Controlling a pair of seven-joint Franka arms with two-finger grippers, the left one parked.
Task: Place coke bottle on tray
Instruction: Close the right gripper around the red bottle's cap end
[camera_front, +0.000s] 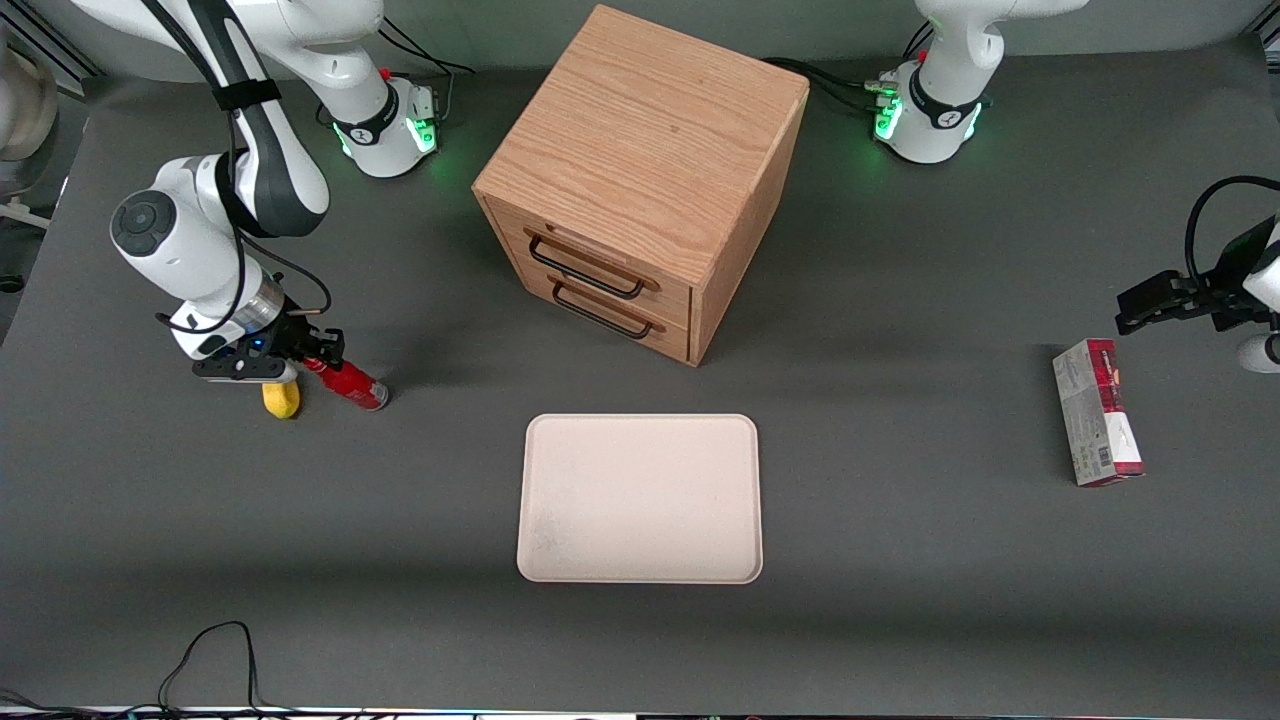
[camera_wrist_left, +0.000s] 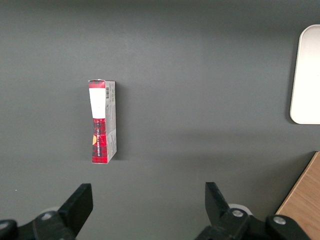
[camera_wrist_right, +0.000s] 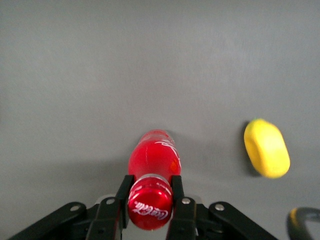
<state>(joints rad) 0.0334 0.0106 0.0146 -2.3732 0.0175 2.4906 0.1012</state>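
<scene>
The coke bottle (camera_front: 350, 384) is small and bright red, upright, at the working arm's end of the table. My right gripper (camera_front: 312, 362) is shut on the bottle's cap end. In the right wrist view the two black fingers (camera_wrist_right: 184, 200) press both sides of the red cap, and the bottle's body (camera_wrist_right: 154, 156) points away from the camera toward the table. The gripper (camera_wrist_right: 150, 197) holds it near its top. The cream tray (camera_front: 640, 497) lies flat and bare in the middle of the table, nearer the front camera than the wooden cabinet.
A yellow lemon-like lump (camera_front: 281, 399) lies right beside the gripper; it also shows in the right wrist view (camera_wrist_right: 266, 148). A wooden two-drawer cabinet (camera_front: 640, 180) stands farther from the camera than the tray. A red-and-grey carton (camera_front: 1096, 411) lies toward the parked arm's end.
</scene>
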